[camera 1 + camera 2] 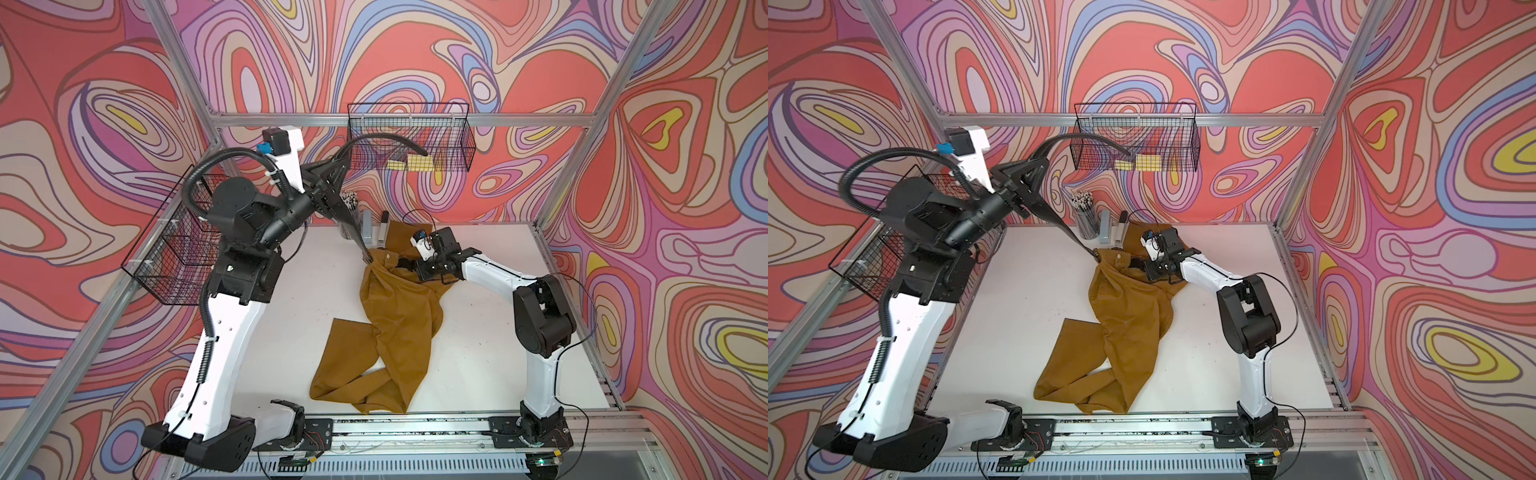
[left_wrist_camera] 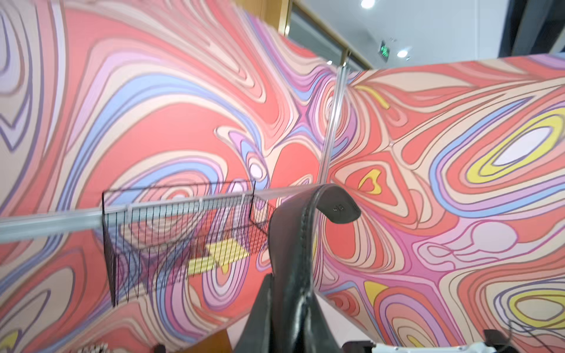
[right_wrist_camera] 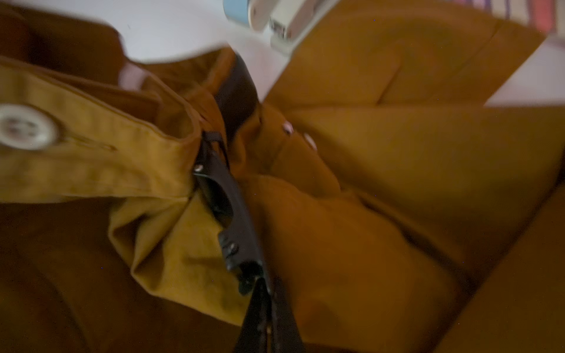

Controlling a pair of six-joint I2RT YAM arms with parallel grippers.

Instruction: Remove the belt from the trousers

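Below the raised left gripper (image 1: 1034, 166), clamped on the belt (image 1: 1067, 232), the strap runs taut to the trousers (image 1: 1125, 316), where the closed right gripper (image 1: 1133, 262) holds the buckle end; mid-extraction, the next pull likely needs more height.

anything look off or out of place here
The belt runs taut from the bunched waistband of the trousers up to the raised left pincer, and its loose tip droops near the back wire basket. Nothing looks spilled or damaged.
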